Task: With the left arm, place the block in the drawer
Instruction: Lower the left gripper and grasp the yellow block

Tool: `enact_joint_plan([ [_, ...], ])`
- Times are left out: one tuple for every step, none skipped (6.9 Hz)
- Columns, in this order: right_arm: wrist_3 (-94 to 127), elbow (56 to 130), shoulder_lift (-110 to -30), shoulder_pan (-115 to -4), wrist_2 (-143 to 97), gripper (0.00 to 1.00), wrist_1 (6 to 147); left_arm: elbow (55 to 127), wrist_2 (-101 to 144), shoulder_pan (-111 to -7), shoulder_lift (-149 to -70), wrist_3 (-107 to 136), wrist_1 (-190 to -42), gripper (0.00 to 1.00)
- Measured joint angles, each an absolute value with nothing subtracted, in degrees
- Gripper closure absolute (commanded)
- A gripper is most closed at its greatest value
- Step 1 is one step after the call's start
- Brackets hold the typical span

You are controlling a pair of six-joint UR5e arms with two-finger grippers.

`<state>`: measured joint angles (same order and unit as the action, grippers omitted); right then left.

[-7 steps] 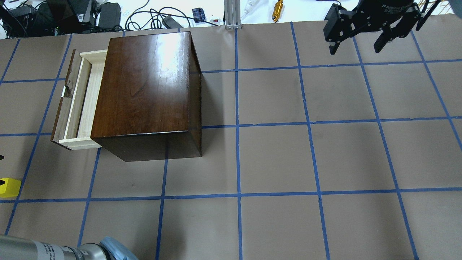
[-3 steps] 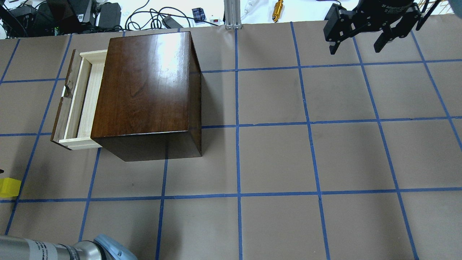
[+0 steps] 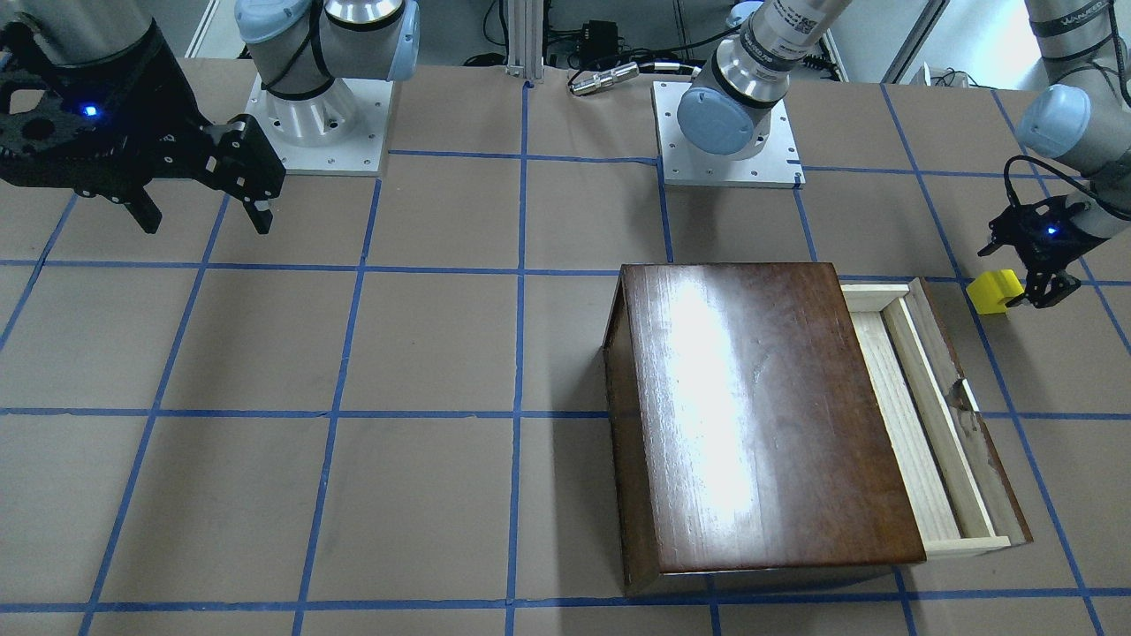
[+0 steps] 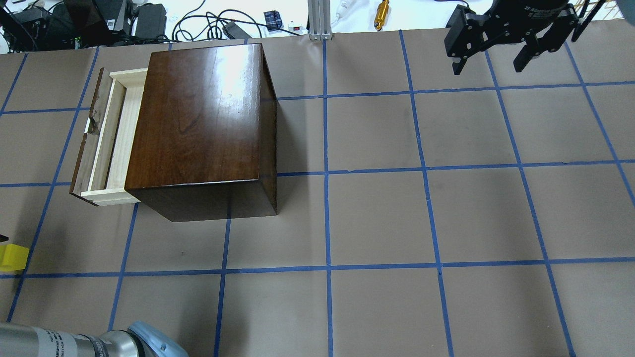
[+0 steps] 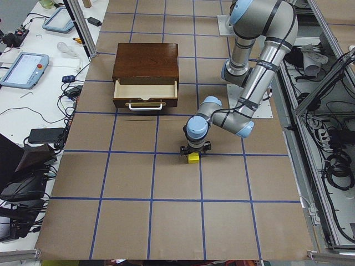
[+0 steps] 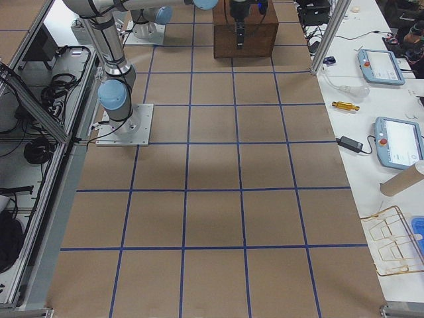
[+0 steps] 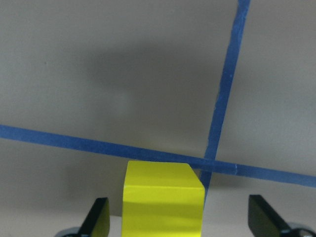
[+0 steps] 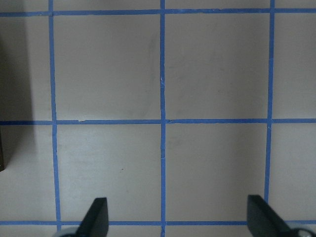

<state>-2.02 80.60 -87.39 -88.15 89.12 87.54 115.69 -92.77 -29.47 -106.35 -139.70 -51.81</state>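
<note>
The yellow block (image 7: pixel 163 197) lies on the table between my left gripper's spread fingers (image 7: pixel 98 217), with a gap on each side. My left gripper (image 3: pixel 1029 281) is open and hovers low over the block (image 3: pixel 993 291), which also shows in the exterior left view (image 5: pixel 193 158) and at the overhead view's left edge (image 4: pixel 12 258). The drawer (image 4: pixel 110 141) (image 3: pixel 919 415) is pulled out of the dark-brown box (image 4: pixel 198 119) and holds nothing visible. It lies beyond the block. My right gripper (image 4: pixel 491 59) is open and empty, raised at the far right.
Blue tape lines grid the brown table (image 4: pixel 377 218). Cables, a brass part (image 4: pixel 382 14) and an aluminium post (image 4: pixel 317 20) lie beyond the far edge. My left arm's elbow (image 4: pixel 149 342) is at the near left. The arm bases (image 3: pixel 729 132) stand on the robot's side.
My left arm's elbow has shifted slightly left and the gripper's black tip has edged closer to the block. The block, drawer and right gripper have not moved.
</note>
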Motion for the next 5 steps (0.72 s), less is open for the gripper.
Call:
enact_joint_plan([
  [-2.0,80.6,-87.4,-88.2,89.1,0.00,87.5,115.8,-92.8,-29.4,-106.7,-140.2,-50.7,0.00],
  [-2.0,80.6,-87.4,-88.2,89.2,0.00,87.5,115.8,-92.8,-29.4,-107.0,-140.4,-50.0,0.00],
  [-2.0,80.6,-87.4,-88.2,89.1,0.00,87.5,115.8,-92.7,-29.4,-107.4,-140.5,-49.7,0.00],
  [-2.0,80.6,-87.4,-88.1,89.1,0.00,87.5,115.8,-92.7,-29.4,-108.0,-140.6,-49.6,0.00],
  [-2.0,80.6,-87.4,-88.1,89.1,0.00,87.5,115.8,-92.6,-29.4,-108.4,-140.8,-49.5,0.00],
])
